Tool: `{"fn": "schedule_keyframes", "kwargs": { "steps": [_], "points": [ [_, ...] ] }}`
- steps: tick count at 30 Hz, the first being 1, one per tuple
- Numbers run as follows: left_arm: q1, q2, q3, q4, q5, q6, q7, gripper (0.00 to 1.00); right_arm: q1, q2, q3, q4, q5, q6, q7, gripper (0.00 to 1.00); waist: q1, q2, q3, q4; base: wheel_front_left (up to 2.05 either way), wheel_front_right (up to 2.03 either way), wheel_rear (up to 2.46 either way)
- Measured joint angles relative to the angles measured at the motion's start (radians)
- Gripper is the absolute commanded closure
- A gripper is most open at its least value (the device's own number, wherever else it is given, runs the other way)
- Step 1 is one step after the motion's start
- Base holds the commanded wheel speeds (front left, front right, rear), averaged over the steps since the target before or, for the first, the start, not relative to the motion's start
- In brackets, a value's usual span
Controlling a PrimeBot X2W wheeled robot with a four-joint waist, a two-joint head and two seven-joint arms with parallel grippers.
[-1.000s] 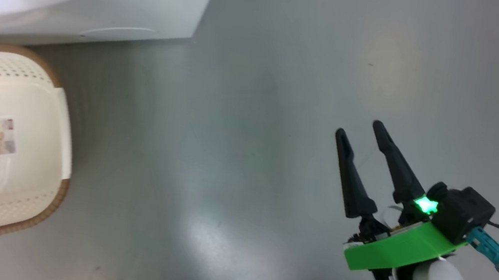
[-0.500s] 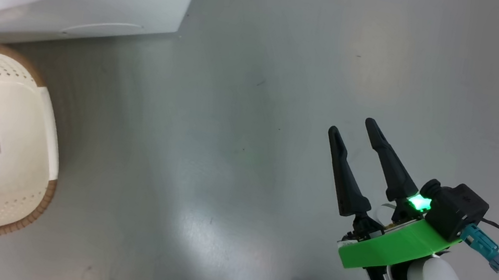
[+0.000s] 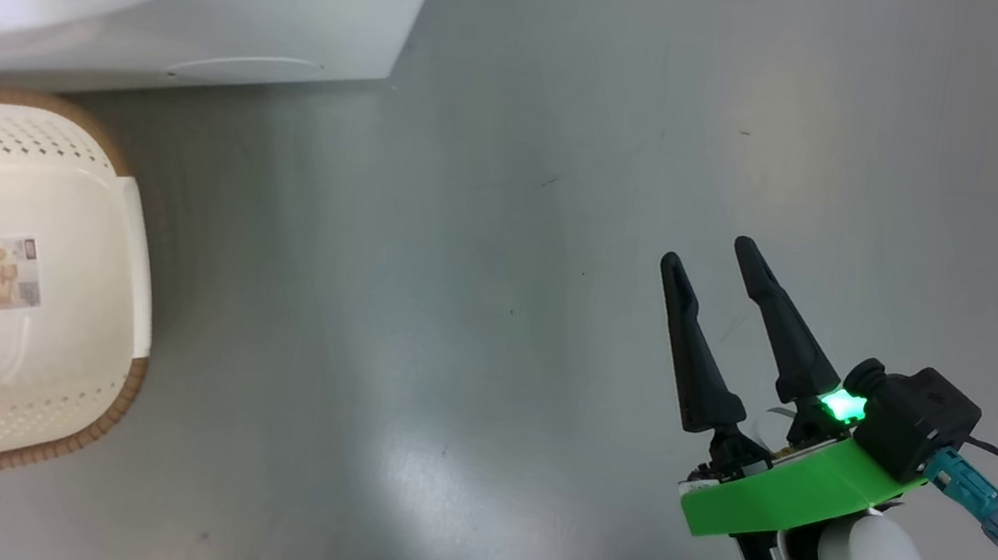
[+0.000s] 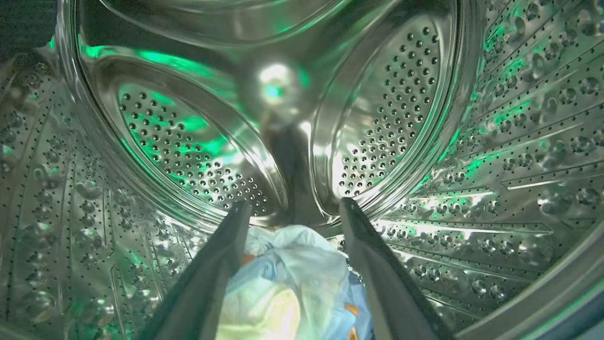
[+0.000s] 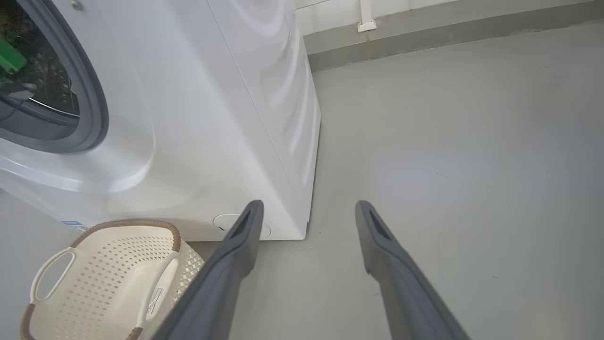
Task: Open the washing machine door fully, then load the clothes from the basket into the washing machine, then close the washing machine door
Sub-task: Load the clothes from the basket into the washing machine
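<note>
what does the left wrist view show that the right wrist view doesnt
Left wrist view: the inside of the steel drum, with the clothes low in it, between the spread fingers of the open left claw.
Right wrist view: the washing machine from outside, its grey gasket, the basket in front of it, the grey floor and the open right claw.
Shared: the perforated drum, which the right wrist view glimpses through the round opening.

Clothes [image 4: 288, 278] between parted fingers [image 4: 219, 264], inside drum [image 4: 188, 141]
</note>
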Motion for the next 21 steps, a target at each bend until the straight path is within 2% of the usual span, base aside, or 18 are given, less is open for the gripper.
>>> {"fn": "schedule_keyframes", "kwargs": {
  "steps": [16,21],
  "points": [
    [0.272,-0.113,0.034,-0.081,-0.044,0.0,0.0,0.0,0.005,-0.05,-0.034,0.001,-0.002,0.0,0.0,0.0,0.0,0.0,-0.078,0.054,0.0,0.0,0.0],
    [0.378,-0.159,0.047,-0.106,-0.047,0.0,0.0,0.0,0.048,-0.059,-0.05,0.006,-0.003,0.0,0.0,0.0,0.0,0.0,-0.121,0.075,0.0,0.0,0.0]
  ]
}}
